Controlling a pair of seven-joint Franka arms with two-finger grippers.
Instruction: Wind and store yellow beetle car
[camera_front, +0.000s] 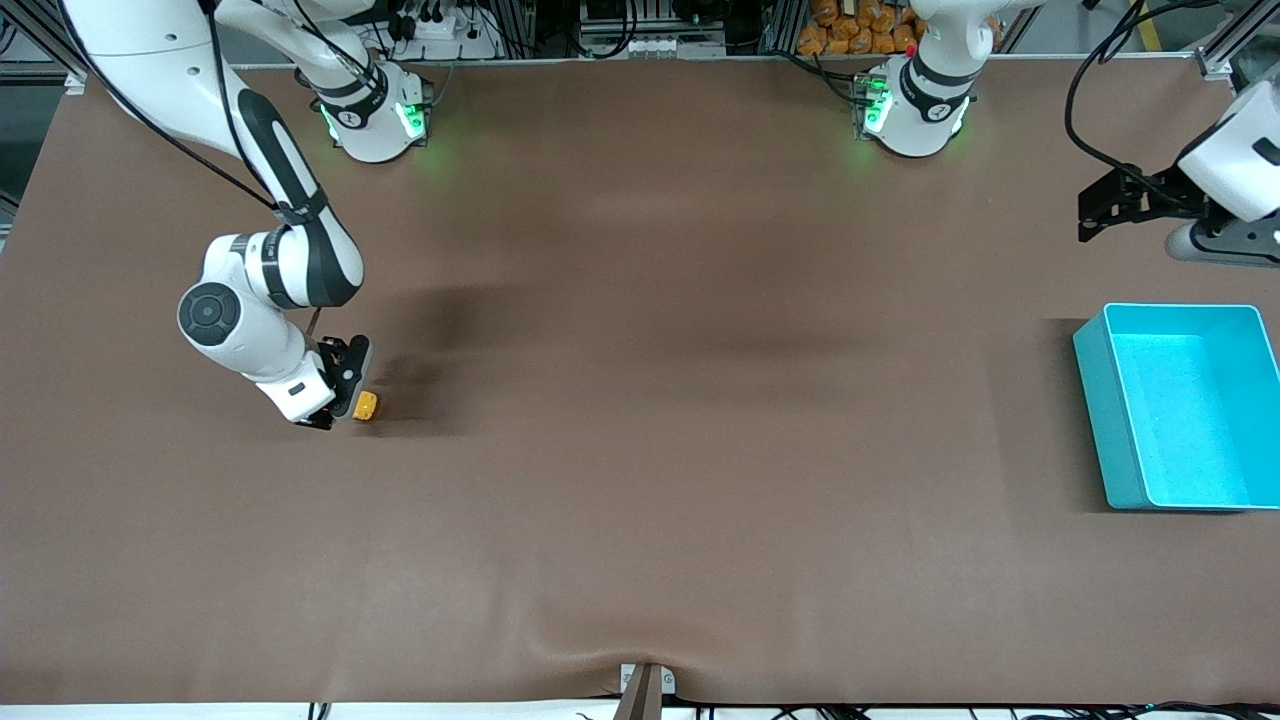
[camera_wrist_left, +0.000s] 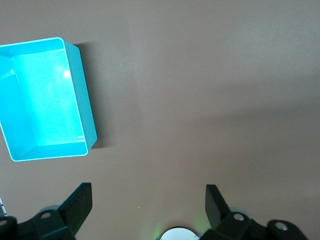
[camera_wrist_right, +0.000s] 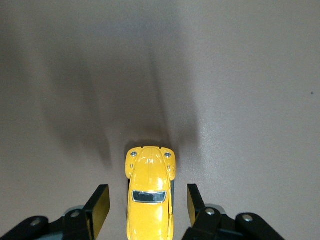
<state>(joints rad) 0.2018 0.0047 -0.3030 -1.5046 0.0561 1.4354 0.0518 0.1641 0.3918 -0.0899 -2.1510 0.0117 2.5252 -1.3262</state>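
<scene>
The yellow beetle car sits on the brown table toward the right arm's end. My right gripper is down at the table around it. In the right wrist view the car lies lengthwise between the fingers, with a narrow gap on each side, so my right gripper is open and not gripping. My left gripper waits up at the left arm's end, farther from the front camera than the bin. In its own wrist view the left gripper is open and empty.
A turquoise bin stands empty toward the left arm's end of the table; the left wrist view shows this bin too. A small clamp sits at the table edge nearest the front camera.
</scene>
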